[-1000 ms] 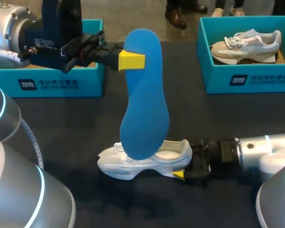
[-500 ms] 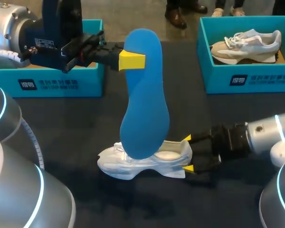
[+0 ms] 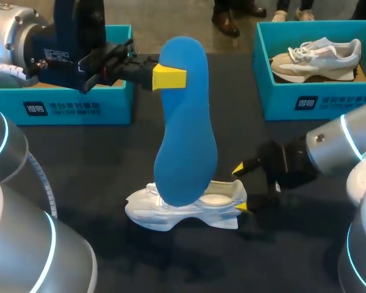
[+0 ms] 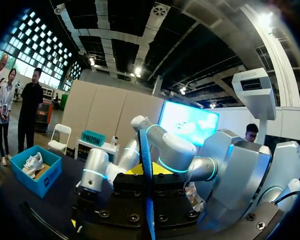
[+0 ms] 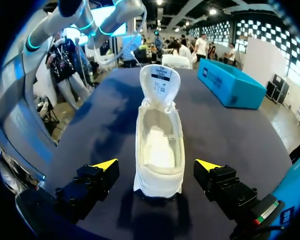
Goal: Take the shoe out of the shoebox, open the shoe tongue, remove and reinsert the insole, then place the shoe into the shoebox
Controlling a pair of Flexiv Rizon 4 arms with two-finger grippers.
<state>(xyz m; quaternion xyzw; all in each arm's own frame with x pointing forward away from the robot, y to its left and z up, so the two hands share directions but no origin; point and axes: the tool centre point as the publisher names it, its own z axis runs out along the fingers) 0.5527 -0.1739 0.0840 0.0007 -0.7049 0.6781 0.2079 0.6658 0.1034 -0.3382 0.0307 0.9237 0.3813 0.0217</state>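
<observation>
The blue insole, upright in the left gripper, hung over the white shoe, barring the way down. The right gripper, fingers apart, filled the room right of the heel. Dark table lay open left of the shoe; the left shoebox and right shoebox walled the far corners.

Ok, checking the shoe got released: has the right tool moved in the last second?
Yes. The right tool has opened and drawn back from the heel of the white shoe, which lies where it was.
</observation>
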